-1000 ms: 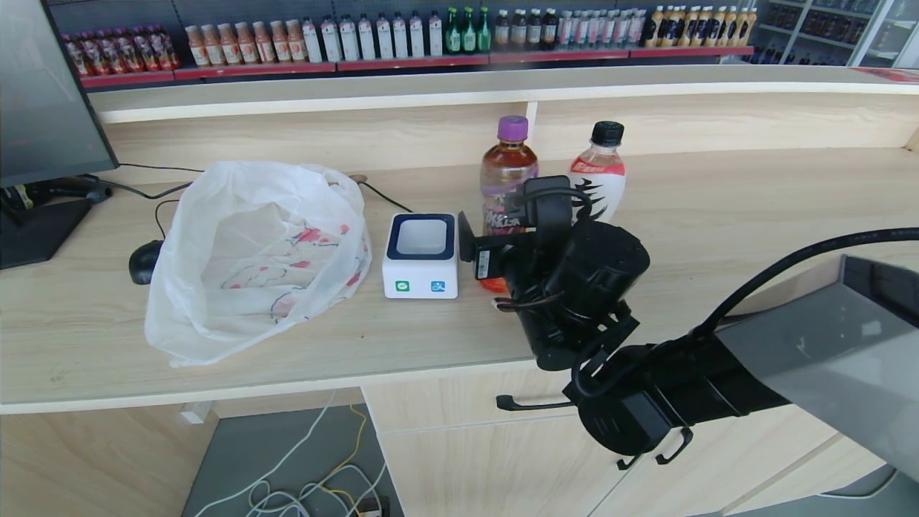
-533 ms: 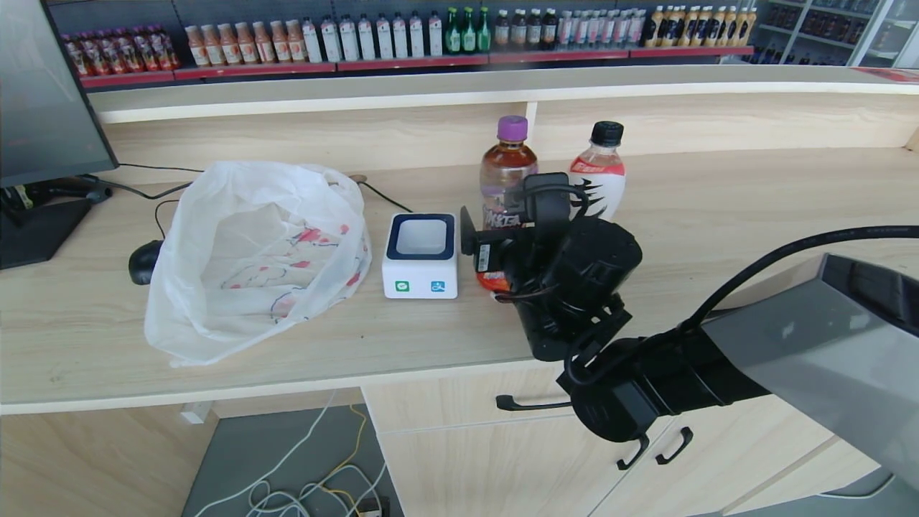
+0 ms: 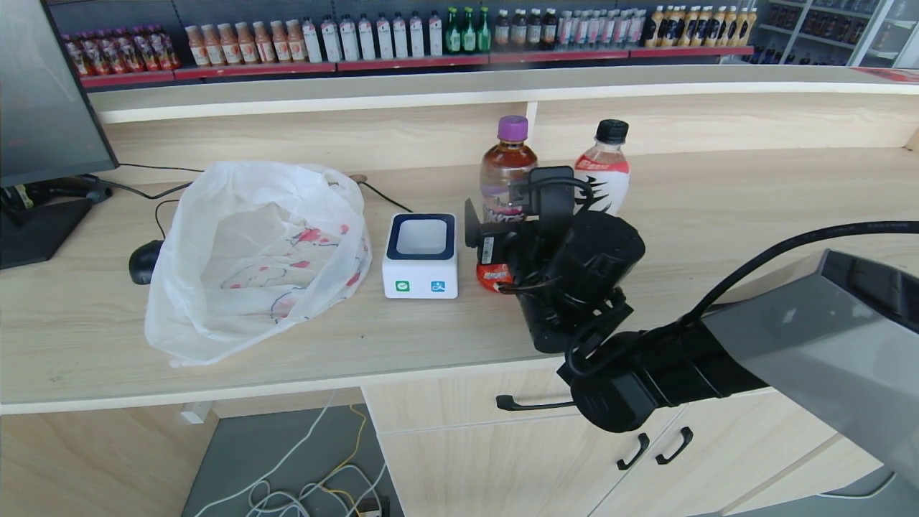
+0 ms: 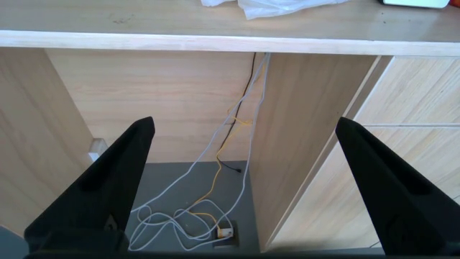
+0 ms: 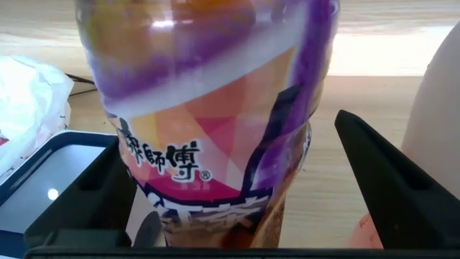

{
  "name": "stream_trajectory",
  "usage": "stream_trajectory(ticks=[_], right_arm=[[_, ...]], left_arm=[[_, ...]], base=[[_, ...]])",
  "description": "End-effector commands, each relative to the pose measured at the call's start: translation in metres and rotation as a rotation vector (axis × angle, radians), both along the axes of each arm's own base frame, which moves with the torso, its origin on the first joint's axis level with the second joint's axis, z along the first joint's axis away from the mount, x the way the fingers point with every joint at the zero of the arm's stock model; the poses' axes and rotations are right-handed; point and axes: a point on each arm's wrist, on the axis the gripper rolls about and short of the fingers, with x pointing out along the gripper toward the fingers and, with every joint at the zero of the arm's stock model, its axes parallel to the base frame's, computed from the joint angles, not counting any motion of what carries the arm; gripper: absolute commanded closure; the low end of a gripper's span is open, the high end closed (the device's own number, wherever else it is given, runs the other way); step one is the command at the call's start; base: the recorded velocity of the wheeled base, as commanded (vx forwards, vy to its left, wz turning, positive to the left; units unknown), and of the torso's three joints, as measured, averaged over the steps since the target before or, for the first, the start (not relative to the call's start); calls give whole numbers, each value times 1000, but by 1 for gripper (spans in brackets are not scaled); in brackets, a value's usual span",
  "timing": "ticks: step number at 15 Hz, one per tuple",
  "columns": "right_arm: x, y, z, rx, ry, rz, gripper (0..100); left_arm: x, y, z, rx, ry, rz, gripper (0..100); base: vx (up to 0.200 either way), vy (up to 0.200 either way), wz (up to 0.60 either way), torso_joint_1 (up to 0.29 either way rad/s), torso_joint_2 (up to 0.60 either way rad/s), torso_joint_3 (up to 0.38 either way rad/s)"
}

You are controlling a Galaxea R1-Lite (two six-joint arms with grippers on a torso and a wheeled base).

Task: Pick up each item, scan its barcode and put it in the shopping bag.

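- My right gripper (image 5: 237, 133) is spread wide, one finger on each side of the purple-capped tea bottle (image 3: 507, 169). It isn't squeezing the bottle.
- The tea bottle stands upright on the counter (image 3: 718, 215), just beside the scanner (image 3: 421, 255).
- A white bottle with a black cap (image 3: 605, 176) stands right next to the tea bottle, tight against the far side of my wrist. It might be touching it, hard to say from the head view.
- The scanner is a small white box with its dark-rimmed window facing up. It sits between the tea bottle and the shopping bag (image 3: 258, 251).
- The bag is white plastic with red print. It's slumped on the counter with its mouth open toward me.
- My left gripper (image 4: 244, 129) hangs below the counter edge, fingers wide apart, holding nothing. It faces the cabinet fronts and loose cables (image 4: 194, 216) on the floor.
- Past the bag there's a black mouse (image 3: 143, 262), and a monitor (image 3: 43, 93) at the counter's end.
- The counter is pale wood with a raised ledge along the back.
- Behind it are store shelves (image 3: 402, 36) lined with drink bottles.
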Motion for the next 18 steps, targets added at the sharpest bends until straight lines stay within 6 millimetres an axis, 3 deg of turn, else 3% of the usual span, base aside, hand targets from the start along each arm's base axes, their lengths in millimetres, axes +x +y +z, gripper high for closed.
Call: stream_trajectory(ticks=[1,7,8,18], right_arm=[[0,0,1,4,-3,1,0],[1,1,-3,-4,3,2,0],[1,1,-3,-3,2,2,100],[0,1,5,23,-25,4,100]], left_arm=[[0,0,0,0,1,0,0],[0,0,0,0,1,1,0],[0,0,0,0,1,0,0],[0,0,0,0,1,0,0]], base=[[0,0,0,0,0,0],[0,0,0,0,0,0],[0,0,0,0,0,0],[0,0,0,0,0,0]])
